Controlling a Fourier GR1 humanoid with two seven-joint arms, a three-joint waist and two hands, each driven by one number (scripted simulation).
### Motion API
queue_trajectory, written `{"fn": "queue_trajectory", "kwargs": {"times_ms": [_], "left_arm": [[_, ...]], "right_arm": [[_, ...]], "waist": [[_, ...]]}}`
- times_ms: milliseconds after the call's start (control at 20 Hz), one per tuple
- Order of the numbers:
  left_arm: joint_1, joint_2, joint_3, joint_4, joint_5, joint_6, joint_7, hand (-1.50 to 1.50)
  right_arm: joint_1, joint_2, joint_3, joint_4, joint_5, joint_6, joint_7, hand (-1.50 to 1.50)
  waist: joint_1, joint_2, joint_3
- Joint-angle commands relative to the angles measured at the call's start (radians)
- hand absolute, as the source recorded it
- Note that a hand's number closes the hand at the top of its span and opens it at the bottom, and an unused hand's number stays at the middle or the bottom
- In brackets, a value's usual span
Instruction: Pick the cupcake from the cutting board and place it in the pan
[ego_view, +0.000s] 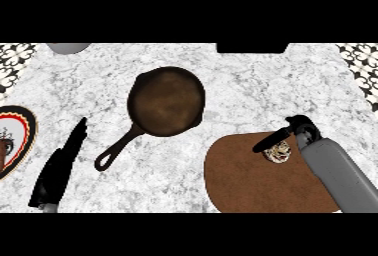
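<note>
The right hand (289, 131) reaches over the cutting board (251, 180), fingers curled around the cupcake (278, 151) on the board's upper right part. The pan (165, 101) sits up-left of the board, apart from it. The left hand (59, 167) rests far left of the board, fingers straight.

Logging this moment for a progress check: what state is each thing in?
cupcake: on the cutting board, right hand's fingers around it
right hand: curled on the cupcake
pan: empty, on the counter
cutting board: flat, holding the cupcake
</note>
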Motion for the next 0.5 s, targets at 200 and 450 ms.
{"fn": "queue_trajectory", "kwargs": {"times_ms": [200,450], "left_arm": [[-0.028,-0.001,0.011,-0.025,-0.006,-0.018,0.052,0.00],[-0.002,0.024,0.067,0.016,0.029,-0.067,-0.020,0.00]], "right_arm": [[-0.041,0.069,-0.013,0.048,0.031,-0.059,0.197,-1.50],[0.021,0.090,-0.023,-0.001,0.102,-0.139,0.147,1.50]], "waist": [[0.003,0.003,0.002],[-0.004,0.000,0.001]]}}
